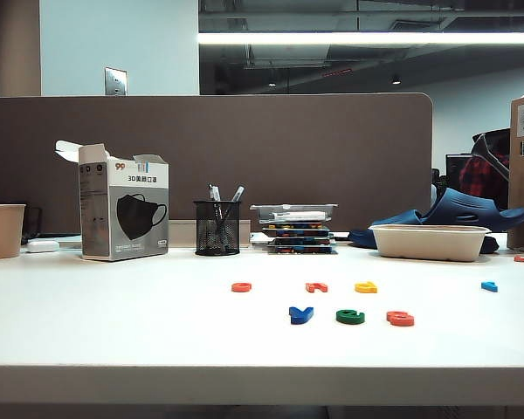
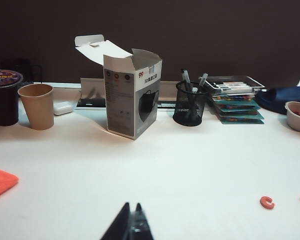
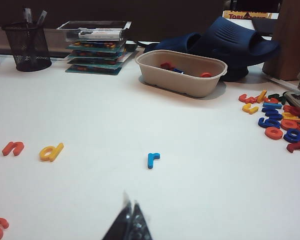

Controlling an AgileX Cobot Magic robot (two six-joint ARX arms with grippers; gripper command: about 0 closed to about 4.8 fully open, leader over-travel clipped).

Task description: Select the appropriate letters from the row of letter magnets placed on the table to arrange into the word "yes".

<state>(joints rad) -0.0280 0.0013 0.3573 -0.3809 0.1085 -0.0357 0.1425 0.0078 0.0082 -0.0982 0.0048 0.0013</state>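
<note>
Both arms are raised and pulled back, neither showing in the exterior view. The left claw [image 2: 131,224] points level across the counter [image 1: 113,323], its dark fingertips pressed together with nothing between them. The right claw [image 3: 131,222] does the same on its side, tips together and empty, hanging above bare white surface.

Out front, the word lies in a short line near the counter's front edge: the dark blue Y [image 1: 300,314], the dark green e [image 1: 350,317] just beside it, then the red-orange s [image 1: 400,319], running left to right in the exterior view. The Y's fork points away from the camera. Behind them sits a farther line: a red-orange letter [image 1: 241,286], another red-orange letter [image 1: 316,286], a yellow letter [image 1: 366,286] and, well apart to the right, a light blue letter [image 1: 489,285]. In the right wrist view the light blue one reads as an r and the yellow as a d.

On to the writing: the mask box [image 1: 122,209], flap open, carries "99" in red and "3D" followed by characters too small to read. Beside it stand a mesh pen cup [image 1: 217,227] and a paper cup [image 1: 3,230]. A beige tray [image 1: 430,241] stands at the right rear.
</note>
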